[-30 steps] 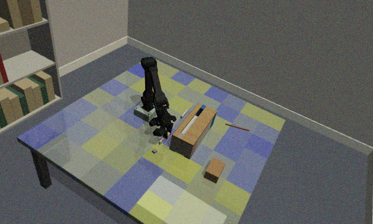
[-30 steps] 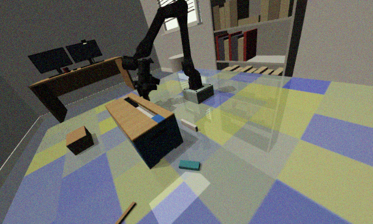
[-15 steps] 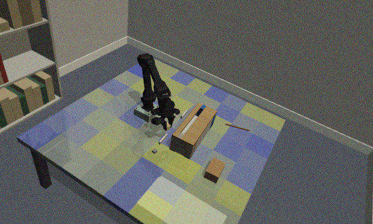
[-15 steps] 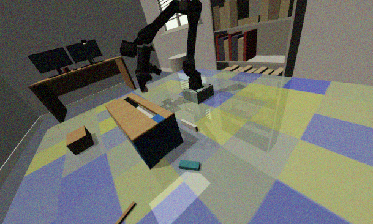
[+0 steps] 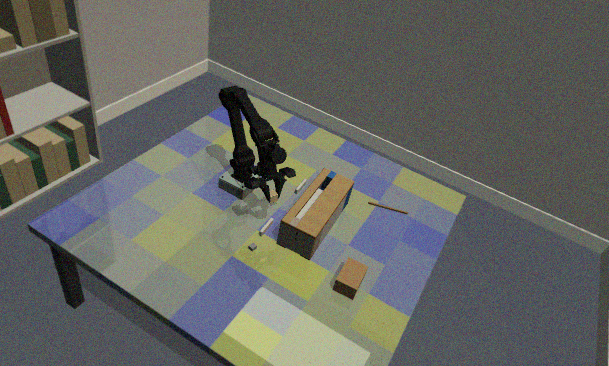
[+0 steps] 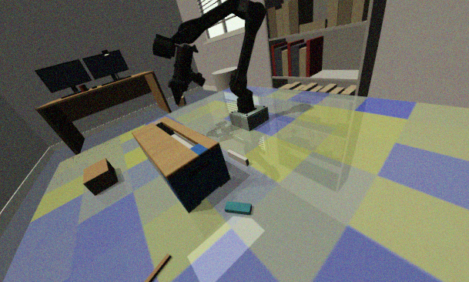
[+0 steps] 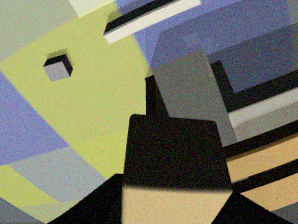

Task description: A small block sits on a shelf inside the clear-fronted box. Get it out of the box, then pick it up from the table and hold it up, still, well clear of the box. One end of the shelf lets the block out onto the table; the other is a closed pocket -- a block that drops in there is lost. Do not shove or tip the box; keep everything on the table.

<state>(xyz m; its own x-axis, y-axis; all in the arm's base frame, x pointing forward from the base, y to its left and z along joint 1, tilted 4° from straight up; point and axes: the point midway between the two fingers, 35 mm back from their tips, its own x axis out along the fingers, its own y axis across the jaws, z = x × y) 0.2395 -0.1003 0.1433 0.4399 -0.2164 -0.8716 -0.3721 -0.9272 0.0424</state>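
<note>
Claw [image 5: 273, 196] [image 6: 179, 103] clamped on tan block [image 5: 274, 196] [image 7: 172, 205]; weak pinch could drop it, sideways swing could knock box [image 5: 324, 212] [image 6: 169, 154] [image 7: 270, 170] beside claw.

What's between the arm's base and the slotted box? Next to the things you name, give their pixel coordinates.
Two pale bars [image 5: 301, 186] [image 6: 238, 157] [image 7: 152, 20], lying in line with a gap between them. The gripper [image 5: 274, 194] [image 6: 179, 101] [image 7: 164, 185] holds the tan block [image 5: 274, 197] [image 6: 182, 102] [image 7: 170, 207] above that stretch. The top view shows all this.
</note>
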